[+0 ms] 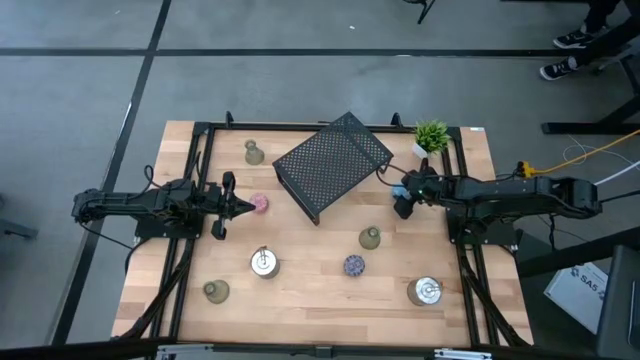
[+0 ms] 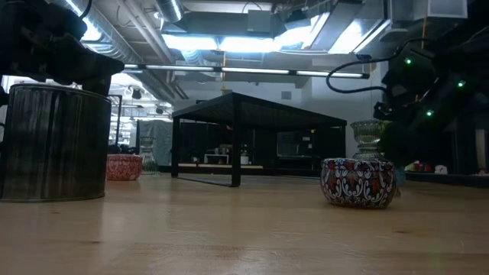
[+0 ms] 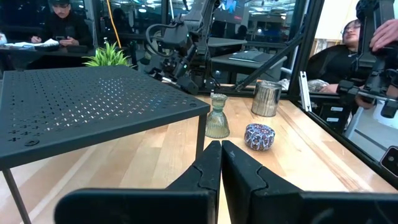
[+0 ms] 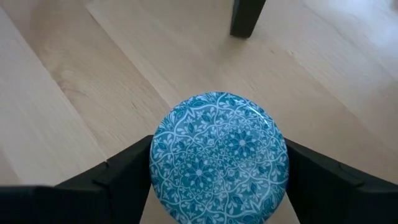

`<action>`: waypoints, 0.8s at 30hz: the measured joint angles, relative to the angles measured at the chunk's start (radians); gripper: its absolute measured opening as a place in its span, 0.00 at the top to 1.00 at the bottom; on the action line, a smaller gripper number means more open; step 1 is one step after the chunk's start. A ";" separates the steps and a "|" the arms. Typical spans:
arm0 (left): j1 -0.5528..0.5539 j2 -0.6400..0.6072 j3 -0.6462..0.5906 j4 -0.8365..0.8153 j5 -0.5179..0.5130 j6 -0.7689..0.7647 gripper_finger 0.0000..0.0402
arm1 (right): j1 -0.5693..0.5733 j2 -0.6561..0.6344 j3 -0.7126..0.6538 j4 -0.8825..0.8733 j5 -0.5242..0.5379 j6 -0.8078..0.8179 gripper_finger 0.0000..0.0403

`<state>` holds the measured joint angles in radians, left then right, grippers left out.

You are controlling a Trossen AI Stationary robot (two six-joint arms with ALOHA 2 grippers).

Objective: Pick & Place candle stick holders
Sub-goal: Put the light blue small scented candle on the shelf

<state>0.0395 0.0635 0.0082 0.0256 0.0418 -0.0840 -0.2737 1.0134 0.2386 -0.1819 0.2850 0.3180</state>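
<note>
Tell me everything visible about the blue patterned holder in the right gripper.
The blue holder is round, its flat top covered in a teal and white floral pattern with a glossy look. It sits level between the right gripper's two dark fingers, which press its sides. Bare wooden table and a black rack leg lie beyond it.

Right claw [image 4: 219, 186] clamps blue patterned holder [image 4: 219, 157].

Overhead: even, soft light on the table [image 1: 330, 290], faint shadows
Low view: dim and backlit; ceiling lights [image 2: 221, 42] glare, rack [image 2: 256, 126] in silhouette, near tabletop blurred
Left wrist: bright room, sheen on wood, own fingers [image 3: 208, 171] soft
Right wrist: diffuse, blue lid [image 4: 219, 157] sharp
</note>
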 joint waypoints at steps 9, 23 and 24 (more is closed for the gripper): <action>0.000 0.000 0.000 0.000 0.000 0.000 0.98 | 0.000 -0.001 0.084 -0.083 -0.012 0.016 0.23; 0.000 0.000 0.000 0.000 0.000 0.000 0.98 | 0.000 -0.167 0.101 -0.254 -0.037 0.068 0.23; 0.000 0.000 0.000 0.000 0.000 0.000 0.98 | 0.000 -0.184 0.105 -0.278 -0.038 0.075 0.23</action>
<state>0.0391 0.0635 0.0082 0.0254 0.0418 -0.0837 -0.2737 0.8298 0.3432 -0.4600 0.2470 0.3928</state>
